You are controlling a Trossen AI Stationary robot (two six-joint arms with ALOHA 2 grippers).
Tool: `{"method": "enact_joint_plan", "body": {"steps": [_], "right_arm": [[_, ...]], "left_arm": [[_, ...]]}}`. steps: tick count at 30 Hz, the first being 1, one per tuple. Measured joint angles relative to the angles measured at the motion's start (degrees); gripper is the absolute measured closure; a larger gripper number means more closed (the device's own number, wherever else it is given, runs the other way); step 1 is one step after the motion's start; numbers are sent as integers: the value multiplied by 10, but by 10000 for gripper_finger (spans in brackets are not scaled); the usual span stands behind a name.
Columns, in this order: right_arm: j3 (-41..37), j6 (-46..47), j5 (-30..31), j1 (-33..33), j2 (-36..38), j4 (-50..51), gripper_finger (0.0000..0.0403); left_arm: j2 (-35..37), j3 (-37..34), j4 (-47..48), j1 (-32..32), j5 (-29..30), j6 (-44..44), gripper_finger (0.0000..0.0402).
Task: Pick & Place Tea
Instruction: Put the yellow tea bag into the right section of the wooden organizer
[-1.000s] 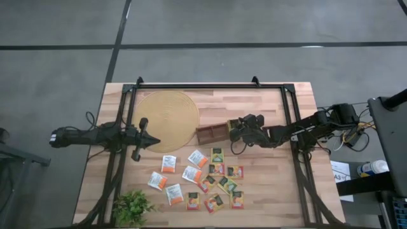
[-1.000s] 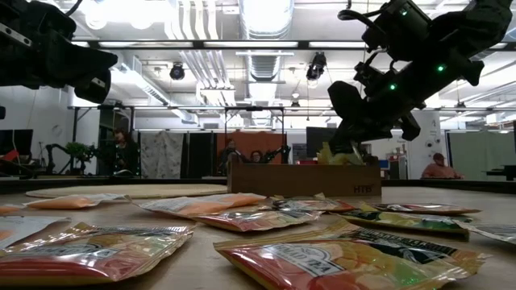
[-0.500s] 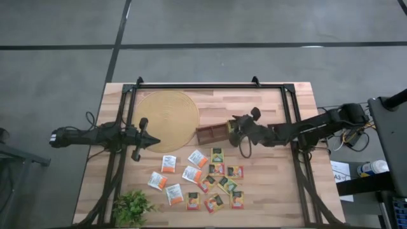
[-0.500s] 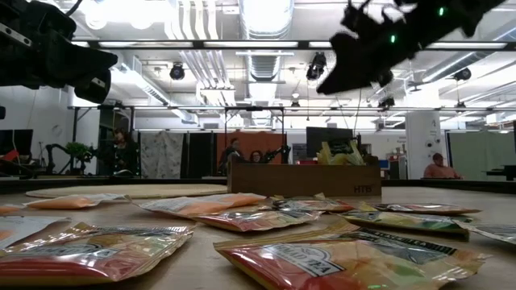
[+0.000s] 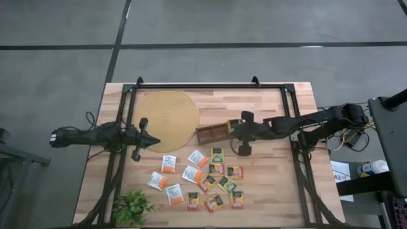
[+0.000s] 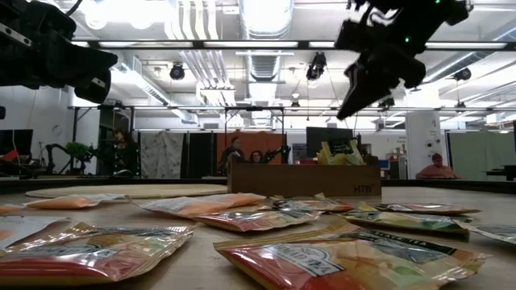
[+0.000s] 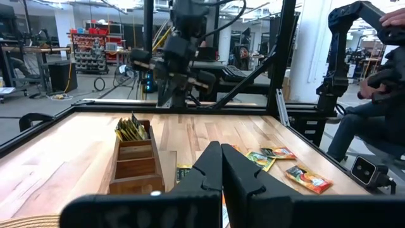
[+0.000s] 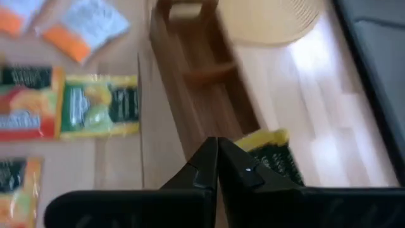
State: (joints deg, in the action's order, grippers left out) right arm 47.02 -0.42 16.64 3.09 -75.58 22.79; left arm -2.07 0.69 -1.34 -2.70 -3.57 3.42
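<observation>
The right gripper (image 5: 236,130) is hovering closed and empty over the wooden tray's (image 5: 210,133) filled end, with the loose tea sachets (image 5: 217,168) lying just below-beside it, far nearer than the closed left gripper (image 5: 154,140).

Overhead looking down, low table-level view, both sharing wooden tray (image 5: 212,133)

Even, soft light is cast from above, and only faint shadows are thrown on the wooden surface (image 5: 254,105). In the low view, glare is produced by ceiling lamps (image 6: 266,12) and the nearest sachets (image 6: 347,262) are rendered soft. The right wrist view is smeared by motion blur.
</observation>
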Motion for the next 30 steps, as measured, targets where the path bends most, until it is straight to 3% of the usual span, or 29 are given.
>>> {"method": "enact_joint_plan", "body": {"steps": [11,25,30], "right_arm": [[4,-72,-91,-62,-51,15,395],[4,-107,-92,-77,-101,34,395],[4,-103,-61,-78,-109,30,395]], "left_arm": [[0,0,0,0,0,0,401],[0,0,0,0,0,0,401],[0,0,0,0,0,0,401]]}}
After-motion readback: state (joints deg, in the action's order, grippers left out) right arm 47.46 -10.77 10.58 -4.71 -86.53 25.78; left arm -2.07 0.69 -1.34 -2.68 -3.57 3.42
